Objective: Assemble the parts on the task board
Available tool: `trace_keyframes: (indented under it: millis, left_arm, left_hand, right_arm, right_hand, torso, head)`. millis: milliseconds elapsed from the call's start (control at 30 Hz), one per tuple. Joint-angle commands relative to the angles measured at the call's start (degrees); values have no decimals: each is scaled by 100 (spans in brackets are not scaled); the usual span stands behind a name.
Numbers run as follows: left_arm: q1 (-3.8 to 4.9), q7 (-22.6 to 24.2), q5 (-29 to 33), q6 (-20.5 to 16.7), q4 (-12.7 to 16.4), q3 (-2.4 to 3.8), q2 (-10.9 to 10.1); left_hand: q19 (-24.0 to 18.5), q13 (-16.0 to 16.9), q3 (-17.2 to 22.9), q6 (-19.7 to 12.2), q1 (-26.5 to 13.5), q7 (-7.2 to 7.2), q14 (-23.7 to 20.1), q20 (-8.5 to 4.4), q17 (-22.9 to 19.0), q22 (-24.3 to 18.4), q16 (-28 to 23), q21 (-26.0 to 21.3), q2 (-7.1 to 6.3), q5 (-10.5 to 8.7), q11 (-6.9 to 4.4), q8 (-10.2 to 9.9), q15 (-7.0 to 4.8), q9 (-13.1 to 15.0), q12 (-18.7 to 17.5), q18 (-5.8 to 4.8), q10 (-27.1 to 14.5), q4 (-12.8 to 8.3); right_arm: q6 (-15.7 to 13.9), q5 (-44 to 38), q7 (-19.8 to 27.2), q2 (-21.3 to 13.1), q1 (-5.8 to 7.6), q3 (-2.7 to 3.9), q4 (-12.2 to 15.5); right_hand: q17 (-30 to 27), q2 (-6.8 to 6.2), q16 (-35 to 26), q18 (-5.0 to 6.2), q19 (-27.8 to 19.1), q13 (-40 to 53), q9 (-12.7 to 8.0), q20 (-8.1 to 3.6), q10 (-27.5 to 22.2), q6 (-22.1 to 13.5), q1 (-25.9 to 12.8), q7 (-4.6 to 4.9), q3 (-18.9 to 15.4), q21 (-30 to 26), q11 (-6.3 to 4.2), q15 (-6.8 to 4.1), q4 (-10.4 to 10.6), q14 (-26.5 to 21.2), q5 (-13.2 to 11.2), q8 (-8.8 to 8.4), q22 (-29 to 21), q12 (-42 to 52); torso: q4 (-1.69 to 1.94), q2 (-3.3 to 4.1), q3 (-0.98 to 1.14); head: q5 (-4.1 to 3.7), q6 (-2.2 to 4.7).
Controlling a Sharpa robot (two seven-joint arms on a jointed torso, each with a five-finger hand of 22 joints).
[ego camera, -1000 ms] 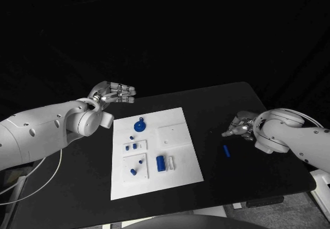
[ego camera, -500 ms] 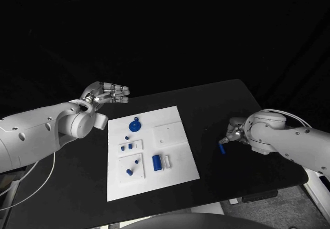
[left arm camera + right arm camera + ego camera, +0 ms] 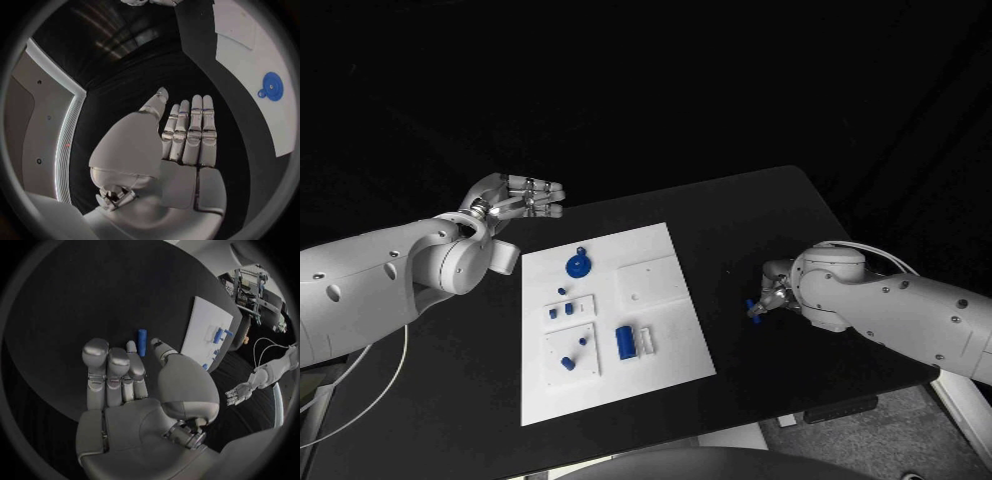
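Right hand [image 3: 772, 291] hovered low over the table's right part, between the board [image 3: 678, 345] and the table's right edge, fingers close together and grasping nothing. Just past the fingertips [image 3: 130, 347] lay a loose blue peg [image 3: 142, 336], flat on the black table, well off the board's right edge. Judged from the right wrist view, its long axis ran roughly in line with the fingers, pointing away from the palm. Reachable with a short advance and a pinch across its width, probably. Left hand [image 3: 516, 196] hung near the table's far left corner, beyond the board's far left corner, fingers straight and side by side, likewise empty. Far nearer the peg: the right. On the board, a blue disc [image 3: 580, 264] near its far edge.
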Motion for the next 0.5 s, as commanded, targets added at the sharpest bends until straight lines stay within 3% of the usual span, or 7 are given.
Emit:
trace_keyframes:
  millis: [33, 500]
  left_arm:
    - [2, 76, 34, 44, 19, 4, 2]
    - [2, 46, 34, 56, 27, 4, -22]
  left_hand:
    - [37, 0, -17, -25, -37, -27, 25, 8, 5, -5, -2, -5, 17, -25, -3, -8, -3, -3, 12, -96, 21, 1]
    - [45, 1, -42, -35, -31, -25, 21, 10, 6, -68, -3, 3, 31, -15, 0, -8, -1, -3, 13, -98, 13, 9]
  right_arm:
    - [188, -288, -234, 57, -31, -15, -89]
    - [81, -789, -233, 300, -109, -45, -388]
  right_hand:
    - [-7, 108, 21, 6, 321, 54, -13, 28, 2, 37, -20, -14, -8, -25, 24, 41, -115, 4, 55, -2, 351, 32]
    - [-20, 272, 15, 1, 322, 52, -24, 23, 3, 72, -58, -29, -34, -31, 20, 36, -420, 2, 122, -2, 350, 35]
  torso:
    - [-2, -1, -6]
    - [-4, -1, -2]
  head:
    - [-10, 2]
    - [-3, -23]
